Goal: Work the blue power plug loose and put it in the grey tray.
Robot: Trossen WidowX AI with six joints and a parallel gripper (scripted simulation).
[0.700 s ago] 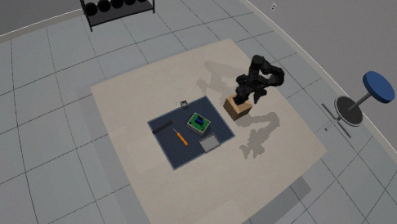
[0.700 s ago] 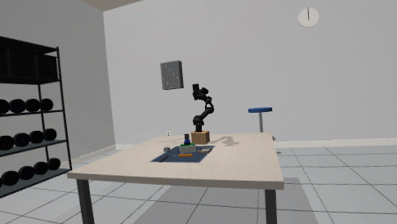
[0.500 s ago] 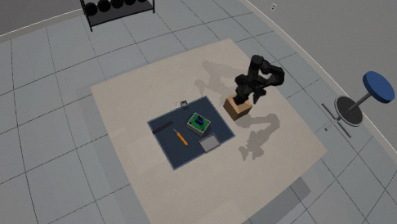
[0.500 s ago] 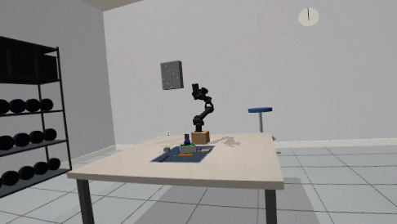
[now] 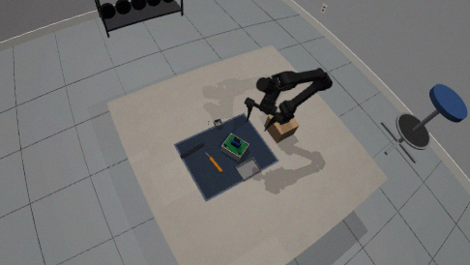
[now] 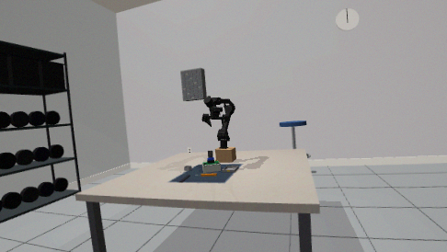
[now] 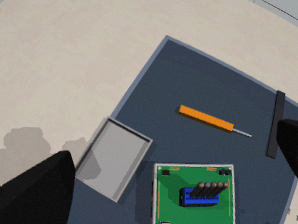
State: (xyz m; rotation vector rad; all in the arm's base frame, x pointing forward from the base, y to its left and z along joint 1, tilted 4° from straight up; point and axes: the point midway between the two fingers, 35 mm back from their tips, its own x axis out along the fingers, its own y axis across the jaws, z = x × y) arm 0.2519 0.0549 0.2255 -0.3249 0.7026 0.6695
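The blue power plug (image 5: 236, 142) (image 6: 211, 159) (image 7: 200, 197) sits upright in its socket on the green circuit board (image 5: 242, 150) (image 7: 168, 202), with a row of dark wires rising from its top. The socket is mostly hidden under it. The grey tray (image 5: 249, 169) (image 6: 231, 168) (image 7: 120, 155) lies beside the board and is empty. My gripper (image 5: 256, 126) (image 7: 178, 147) is wide open with nothing between the fingers. It hangs high above the table, between the arm's base and the board. In the wrist view the plug is low, right of centre.
An orange screwdriver (image 5: 216, 164) (image 6: 208, 175) (image 7: 206, 118) and a dark bar (image 5: 192, 150) (image 7: 276, 125) lie on the dark blue mat (image 5: 205, 186) (image 7: 165, 75), beyond the board from the arm. A small grey object (image 5: 218, 123) (image 6: 188, 168) is at the mat's edge. The arm stands on a wooden block (image 5: 285, 132) (image 6: 225, 154).
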